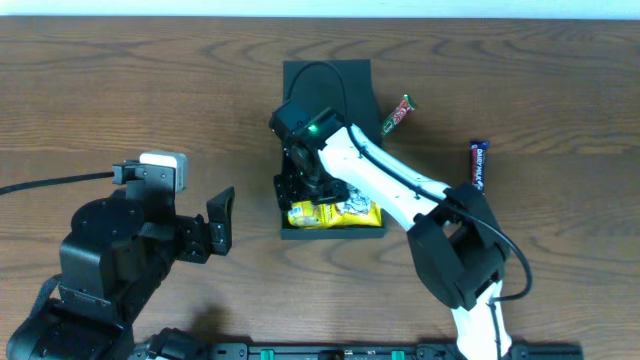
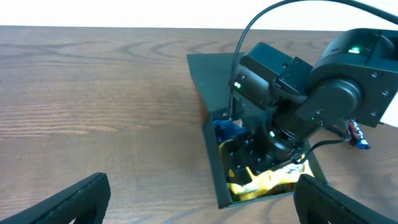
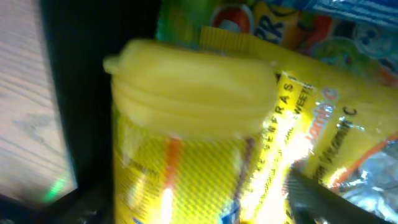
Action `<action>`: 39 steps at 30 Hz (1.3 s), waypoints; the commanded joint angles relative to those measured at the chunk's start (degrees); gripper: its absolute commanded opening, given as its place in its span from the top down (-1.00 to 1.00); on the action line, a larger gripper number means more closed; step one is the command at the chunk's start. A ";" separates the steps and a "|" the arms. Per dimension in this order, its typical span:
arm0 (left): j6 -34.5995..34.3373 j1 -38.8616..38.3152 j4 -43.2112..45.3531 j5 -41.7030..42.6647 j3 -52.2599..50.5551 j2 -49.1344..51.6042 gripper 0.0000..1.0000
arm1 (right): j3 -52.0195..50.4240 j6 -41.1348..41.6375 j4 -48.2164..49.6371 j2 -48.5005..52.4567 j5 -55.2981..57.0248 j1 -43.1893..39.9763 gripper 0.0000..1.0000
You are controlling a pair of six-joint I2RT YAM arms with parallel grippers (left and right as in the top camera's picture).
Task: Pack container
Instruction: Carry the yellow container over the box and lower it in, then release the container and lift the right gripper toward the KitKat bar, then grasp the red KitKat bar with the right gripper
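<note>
Yellow packet lies right under my right tool, down inside the container; its jaws are spread. My left tool hangs spread, well aside. Placing step, I judge: next, lift straight out, clear of the walls.

The container sits mid-table with a snack packet in its near end. A snack bar and a chocolate bar lie right of it.
</note>
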 commanded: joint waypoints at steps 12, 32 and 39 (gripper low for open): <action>-1.11 0.24 -0.17 0.33 1.31 -0.13 -0.91 | -0.48 -9.31 1.29 -11.67 -0.31 -0.02 0.88; -1.09 0.24 -0.20 1.51 1.31 -0.11 -0.91 | -0.68 3.98 13.33 -9.79 7.61 -28.20 0.98; -1.11 0.24 -0.28 1.51 1.31 -0.11 -0.91 | 0.35 11.85 19.69 -1.86 3.96 -28.85 0.97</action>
